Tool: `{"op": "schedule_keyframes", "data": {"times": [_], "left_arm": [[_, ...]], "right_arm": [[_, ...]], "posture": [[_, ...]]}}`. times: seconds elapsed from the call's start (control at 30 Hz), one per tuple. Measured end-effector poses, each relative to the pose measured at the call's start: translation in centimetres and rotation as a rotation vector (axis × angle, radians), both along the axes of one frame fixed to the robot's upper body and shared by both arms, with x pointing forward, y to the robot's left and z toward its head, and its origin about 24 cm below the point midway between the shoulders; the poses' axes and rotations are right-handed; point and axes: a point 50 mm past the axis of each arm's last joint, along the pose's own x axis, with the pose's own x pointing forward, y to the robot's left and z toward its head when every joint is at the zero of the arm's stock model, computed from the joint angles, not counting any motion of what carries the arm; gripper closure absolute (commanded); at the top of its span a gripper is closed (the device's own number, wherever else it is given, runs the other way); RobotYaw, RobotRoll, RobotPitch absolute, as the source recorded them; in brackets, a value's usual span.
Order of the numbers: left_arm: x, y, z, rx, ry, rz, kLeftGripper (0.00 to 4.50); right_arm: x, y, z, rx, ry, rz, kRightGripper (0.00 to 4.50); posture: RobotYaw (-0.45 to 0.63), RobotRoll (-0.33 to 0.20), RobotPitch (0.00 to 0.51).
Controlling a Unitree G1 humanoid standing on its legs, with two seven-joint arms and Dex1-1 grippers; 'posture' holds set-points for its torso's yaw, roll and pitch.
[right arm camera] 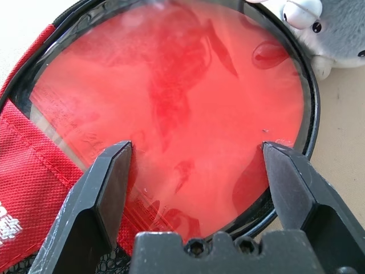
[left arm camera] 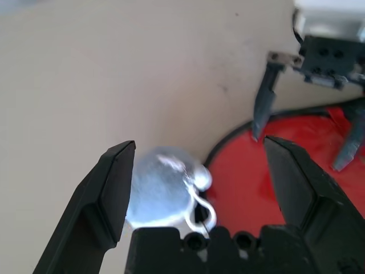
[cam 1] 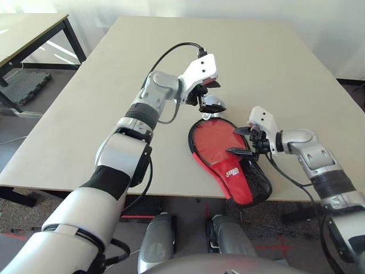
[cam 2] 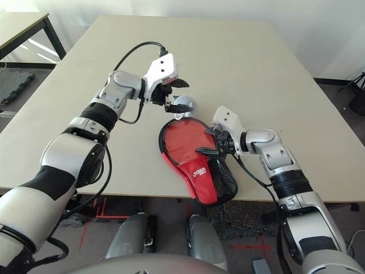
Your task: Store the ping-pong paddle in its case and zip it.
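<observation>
while both pincers gape: one case (cam 1: 228, 162), one plush (cam 1: 213, 104).

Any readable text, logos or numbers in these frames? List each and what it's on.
White logo print on the red side of the case, near the mesh pocket: too small and blurred to read.
No other text, numbers or signs are visible.

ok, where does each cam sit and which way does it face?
Left and right eye: on the head, looking forward and down at the table over both silver forearms; same scene.
Left wrist: looks along the open left pincer at the grey bundle.
Right wrist: looks along the open right pincer at the case.
Shared: case, bundle; the left wrist view also catches the right pincer.
</observation>
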Motion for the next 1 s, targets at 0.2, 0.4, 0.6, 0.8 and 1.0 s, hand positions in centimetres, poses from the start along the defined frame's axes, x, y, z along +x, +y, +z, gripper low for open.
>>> {"op": "schedule_keyframes", "data": {"times": [0.2,0.4,0.6,0.8,1.0], "left_arm": [[-1.5,1.7,-3.2,0.085,0.110,-0.046,0.02],[-2.3,0.5,-4.2,0.087,0.114,-0.065,0.02],[-3.2,-0.6,-6.1,0.093,0.142,-0.073,0.02],[-3.6,-0.6,-8.4,0.155,0.172,-0.039,0.02],[-3.7,-0.6,-8.7,0.155,0.168,-0.037,0.02]], "right_arm": [[0.0,-0.2,-0.1,-0.003,0.003,-0.005,0.00],[0.1,-0.4,-0.1,-0.008,0.004,-0.010,0.00],[0.1,-0.3,-0.1,-0.008,0.003,-0.007,0.00],[0.0,-0.4,-0.1,-0.011,0.003,-0.009,0.00],[0.0,-0.6,0.0,-0.001,0.004,-0.018,0.00]], "posture": [[0.06,0.000,0.080],[0.05,0.000,0.084],[0.05,0.000,0.089],[0.04,0.000,0.100],[0.04,0.000,0.106]]}}
